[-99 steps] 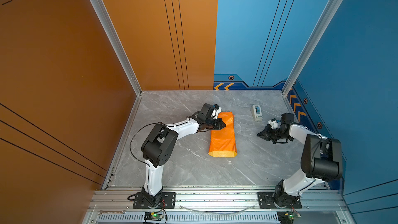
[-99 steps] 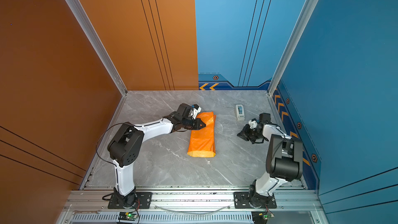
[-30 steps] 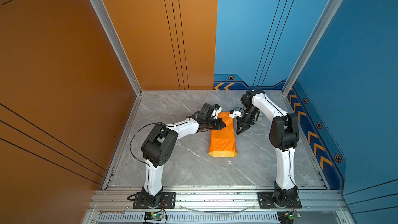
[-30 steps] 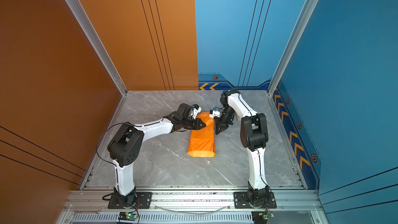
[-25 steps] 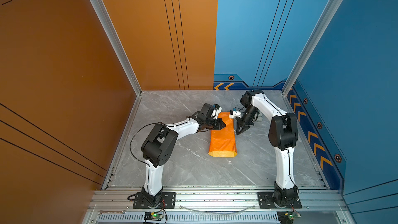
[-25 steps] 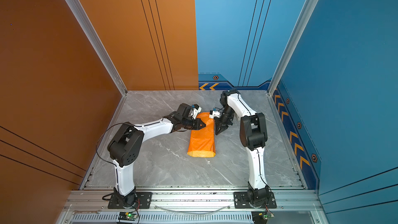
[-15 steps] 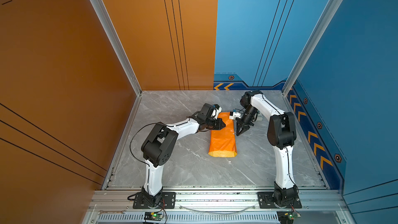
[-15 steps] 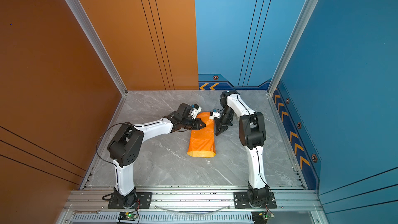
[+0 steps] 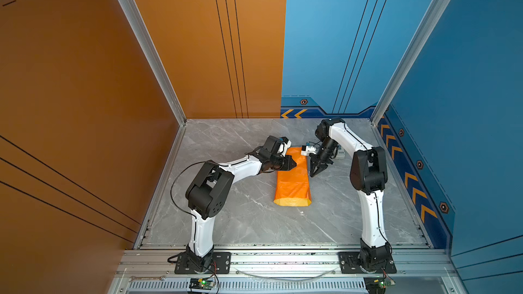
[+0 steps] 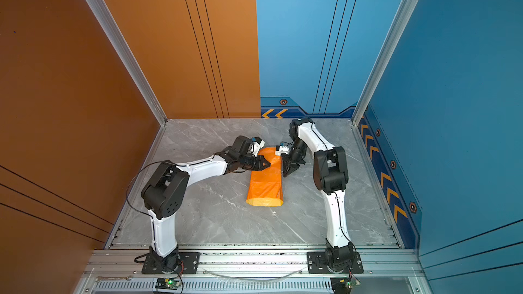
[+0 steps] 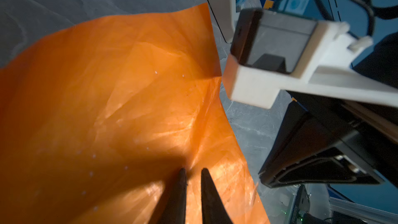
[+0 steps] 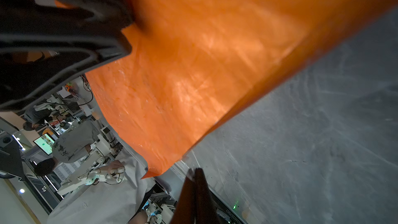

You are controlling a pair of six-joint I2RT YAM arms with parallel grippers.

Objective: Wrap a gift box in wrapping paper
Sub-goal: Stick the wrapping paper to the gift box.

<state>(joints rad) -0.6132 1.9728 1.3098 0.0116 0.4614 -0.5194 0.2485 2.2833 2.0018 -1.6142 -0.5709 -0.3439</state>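
Left gripper [image 9: 294,163] is resting on the far half of the folded orange wrapping paper [image 9: 293,186] in both top views. The closed right gripper [image 9: 312,174] is hanging just beside the paper's right edge.

Left wrist: the left gripper [image 11: 191,172] is pressing the paper [image 11: 129,104], jaws a slit apart; cannot tell if pinching.

Right wrist: the right gripper [image 12: 195,174] is pointing at the surface [image 12: 301,147] beside the paper [image 12: 193,61].

We count one folded orange wrapping paper [image 9: 293,182], one white tape dispenser [image 11: 220,11], two robot arms [image 9: 243,166] and one wrench [image 9: 147,278].
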